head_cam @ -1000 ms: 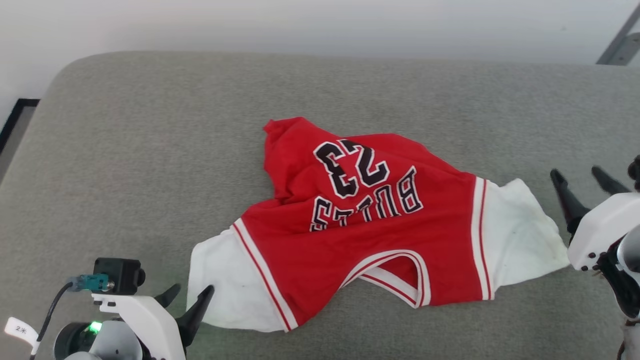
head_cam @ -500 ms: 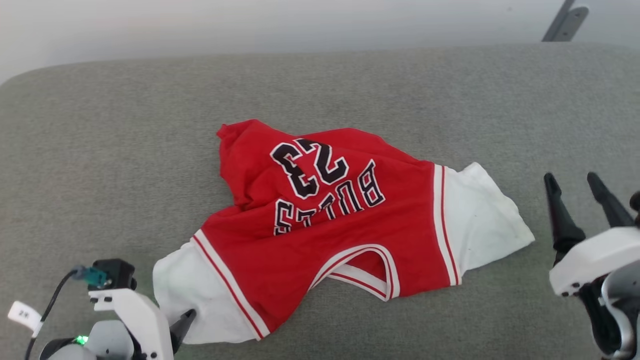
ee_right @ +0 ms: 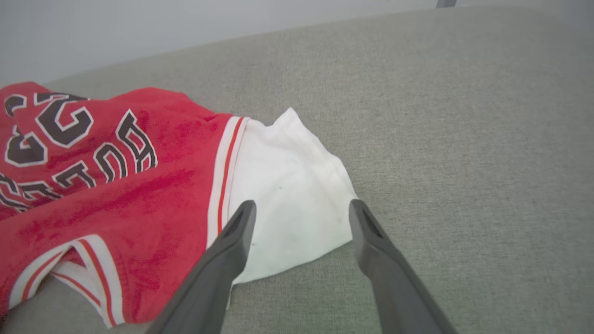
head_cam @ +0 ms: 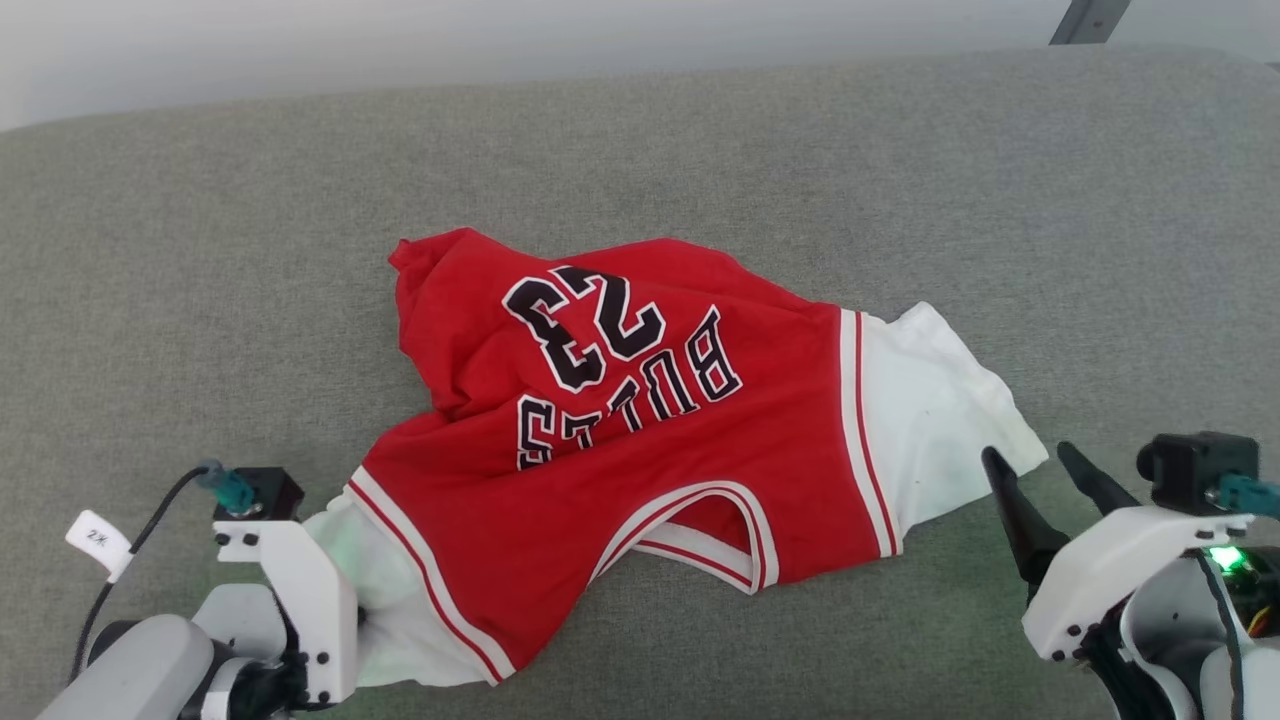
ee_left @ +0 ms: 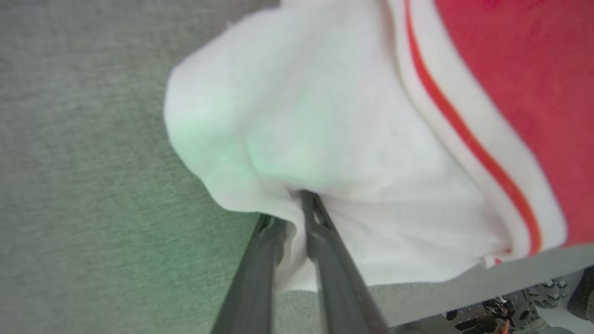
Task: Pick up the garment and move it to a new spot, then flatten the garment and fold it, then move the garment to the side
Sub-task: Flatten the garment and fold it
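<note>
The garment [head_cam: 640, 450], a red jersey with white sleeves and black lettering, lies crumpled on the grey cushion. My left gripper [ee_left: 290, 208] is shut on the white left sleeve [ee_left: 325, 116], with fabric pinched between its two dark fingers. In the head view that sleeve [head_cam: 385, 590] bunches up against the left wrist housing. My right gripper [head_cam: 1030, 458] stands open at the edge of the other white sleeve [ee_right: 287, 195], its fingers straddling the sleeve's corner just above the fabric. The right gripper [ee_right: 302, 204] has nothing held between its fingers.
The grey fabric cushion [head_cam: 200, 250] stretches wide on all sides of the jersey, with its back edge meeting a pale wall. A grey metal strut [head_cam: 1085, 20] shows at the top right. Parts of the robot's base [ee_left: 510, 311] sit below the left sleeve.
The head camera has shifted. My left gripper went from open beside the left sleeve to shut on it, bunching the fabric. My right gripper came in to the right sleeve's corner.
</note>
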`<state>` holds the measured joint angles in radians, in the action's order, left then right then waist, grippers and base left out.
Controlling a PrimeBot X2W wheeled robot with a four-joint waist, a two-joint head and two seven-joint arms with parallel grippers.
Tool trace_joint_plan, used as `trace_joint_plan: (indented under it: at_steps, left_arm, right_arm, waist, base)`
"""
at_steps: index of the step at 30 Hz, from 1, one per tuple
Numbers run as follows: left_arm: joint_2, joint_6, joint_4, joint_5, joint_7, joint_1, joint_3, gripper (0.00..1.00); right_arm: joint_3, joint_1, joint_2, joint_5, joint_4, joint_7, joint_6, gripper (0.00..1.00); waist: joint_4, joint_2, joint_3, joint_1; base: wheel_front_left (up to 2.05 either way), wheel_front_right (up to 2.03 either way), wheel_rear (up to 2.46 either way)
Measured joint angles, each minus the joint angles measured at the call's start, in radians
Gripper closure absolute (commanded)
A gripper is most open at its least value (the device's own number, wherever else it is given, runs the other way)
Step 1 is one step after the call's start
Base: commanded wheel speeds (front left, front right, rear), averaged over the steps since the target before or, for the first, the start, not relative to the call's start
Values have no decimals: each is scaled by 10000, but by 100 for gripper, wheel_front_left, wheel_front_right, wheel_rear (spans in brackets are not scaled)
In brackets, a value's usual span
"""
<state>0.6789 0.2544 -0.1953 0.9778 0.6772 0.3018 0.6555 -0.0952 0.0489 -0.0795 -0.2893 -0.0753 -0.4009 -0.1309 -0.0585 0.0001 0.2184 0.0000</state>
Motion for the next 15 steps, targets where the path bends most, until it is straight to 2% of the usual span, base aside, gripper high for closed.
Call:
trace_joint_plan:
  at_steps: [6,15]
  left_arm:
    - [-151,-282,-196,-98,-96,344,117,100]
    - [-491,-589,-393,-255,-228,806,251,100]
  right_arm:
    - [328,827,-878,-430,1026,-1388,0,0]
    - [616,2133,-2038,-633,2495,-2871,0,0]
  waist:
    - [214,1,228,0]
    - [733,0,513,0]
  base:
    - [0,0,0]
    - [0,0,0]
